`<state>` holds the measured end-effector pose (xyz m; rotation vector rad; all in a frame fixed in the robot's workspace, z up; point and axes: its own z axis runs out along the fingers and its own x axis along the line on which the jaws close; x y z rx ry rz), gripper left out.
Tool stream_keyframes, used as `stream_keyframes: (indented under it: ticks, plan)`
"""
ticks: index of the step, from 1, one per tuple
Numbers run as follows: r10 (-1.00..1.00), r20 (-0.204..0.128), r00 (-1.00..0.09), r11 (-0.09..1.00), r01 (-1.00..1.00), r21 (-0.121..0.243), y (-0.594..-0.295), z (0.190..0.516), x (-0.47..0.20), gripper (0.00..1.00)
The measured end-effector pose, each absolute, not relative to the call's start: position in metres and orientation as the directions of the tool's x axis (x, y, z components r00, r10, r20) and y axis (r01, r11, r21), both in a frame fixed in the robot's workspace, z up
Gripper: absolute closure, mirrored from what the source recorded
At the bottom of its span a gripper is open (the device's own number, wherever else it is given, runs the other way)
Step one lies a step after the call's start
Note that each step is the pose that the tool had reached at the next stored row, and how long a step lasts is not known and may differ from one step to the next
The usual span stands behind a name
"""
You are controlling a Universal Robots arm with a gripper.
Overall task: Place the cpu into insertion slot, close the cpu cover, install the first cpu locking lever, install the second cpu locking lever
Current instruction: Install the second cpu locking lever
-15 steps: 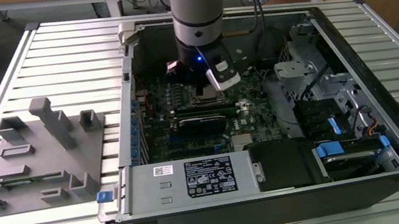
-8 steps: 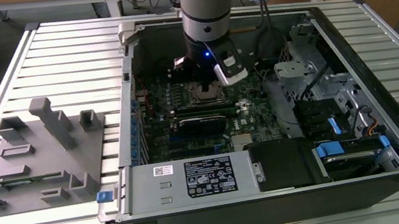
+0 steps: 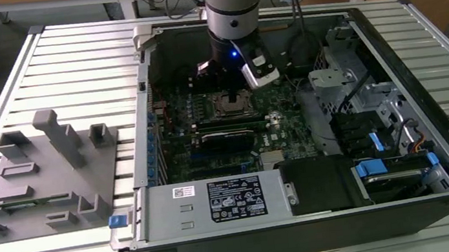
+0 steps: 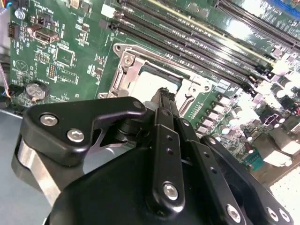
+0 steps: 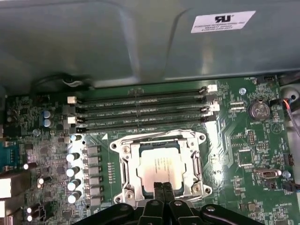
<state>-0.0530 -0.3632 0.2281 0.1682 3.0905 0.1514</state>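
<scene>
Jaws: drawn together, fingertips meeting over one edge of the socket, nothing visibly held between them. Gripper [image 5: 162,186] seen in both wrist views, hanging just above the motherboard [image 5: 243,154].

Item 1 – cpu [image 5: 161,168]: pale square chip, lying flat in the insertion slot. Appears seated; step 1 judged done.

Item 2 – cpu cover [image 5: 159,138]: silvery frame w/ open window, lying down around the chip, not raised. Judged closed or near enough; full seating can't be confirmed. In the second wrist view the cover [image 4: 133,61] shows beyond the finger links, chip partly hidden behind them.

Item 3 – locking levers: thin metal parts run along the socket sides, but whether either is latched cannot be told. Steps 3 & 4 judged outstanding or unverified.

Item 4 – memory slots [image 5: 140,112]: four long black rows just beside the socket, on the side away from the gripper.

Item 5 – computer case [image 3: 249,240]: open tower lying on its side on the slatted desk [image 3: 68,62]; arm [image 3: 230,1] reaches down into it over the socket area.

Item 6 – grey fixture tray [image 3: 40,176]: on desk at the exterior view's left, well apart from the case.

Progress est.: approx. half, levers remaining.
</scene>
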Motion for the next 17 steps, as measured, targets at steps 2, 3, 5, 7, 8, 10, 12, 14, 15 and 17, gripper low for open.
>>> stream_keyframes:
  ticks: [2,3,5,7,8,10,12,14,15,17]
  plan:
    - [0.11,-0.038,-0.993,0.99,0.106,0.091,-0.3584,0.2279,-0.0529,0.89]
    - [0.11,-0.039,-0.993,0.99,0.106,0.087,-0.3562,0.2279,-0.0529,0.89]
    - [0.11,-0.039,-0.993,0.991,0.106,0.082,-0.3548,0.2278,-0.0523,0.89]
    - [0.109,-0.039,-0.993,0.991,0.106,0.078,-0.3549,0.2278,-0.0499,0.89]
    - [0.109,-0.039,-0.993,0.992,0.106,0.075,-0.3549,0.2278,-0.0481,0.89]
    - [0.109,-0.038,-0.993,0.992,0.106,0.072,-0.3548,0.2277,-0.0454,0.89]
    - [0.109,-0.038,-0.993,0.992,0.106,0.071,-0.3549,0.2278,-0.0453,0.89]
    - [0.109,-0.038,-0.993,0.992,0.106,0.071,-0.3549,0.2277,-0.0451,0.89]
    - [0.109,-0.038,-0.993,0.992,0.106,0.071,-0.3549,0.2276,-0.045,0.89]
    - [0.109,-0.038,-0.993,0.992,0.106,0.071,-0.3549,0.2275,-0.045,0.89]
